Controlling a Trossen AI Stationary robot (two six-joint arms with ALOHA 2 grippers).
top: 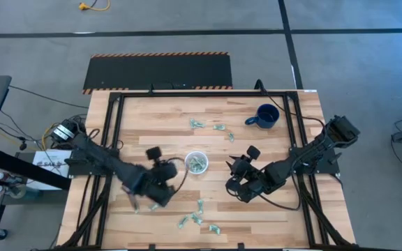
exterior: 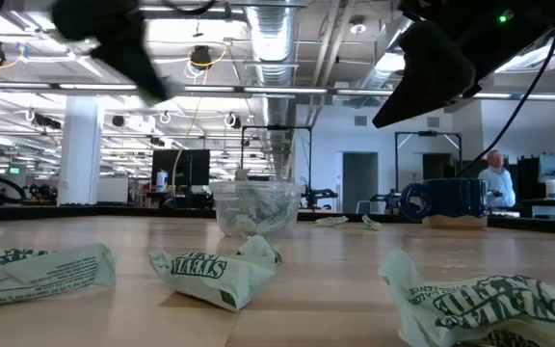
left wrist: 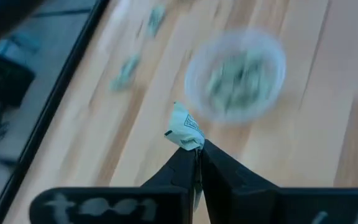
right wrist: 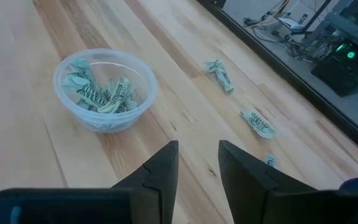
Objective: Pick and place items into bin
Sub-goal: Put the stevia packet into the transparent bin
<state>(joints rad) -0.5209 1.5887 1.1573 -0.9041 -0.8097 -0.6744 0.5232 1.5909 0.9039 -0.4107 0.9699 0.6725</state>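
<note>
Just beside the bin (left wrist: 236, 73), left pincer (left wrist: 194, 152) pinches one item (left wrist: 184, 127); right pincer (right wrist: 197, 163) waits agape, empty, opposite.

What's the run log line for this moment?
left gripper: shut on wrapper, near cup | right gripper: open, empty | loose wrappers remain

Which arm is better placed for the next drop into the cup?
Left. Its tool is shut on a wrapper piece near the cup; the right tool is open and empty.
</note>
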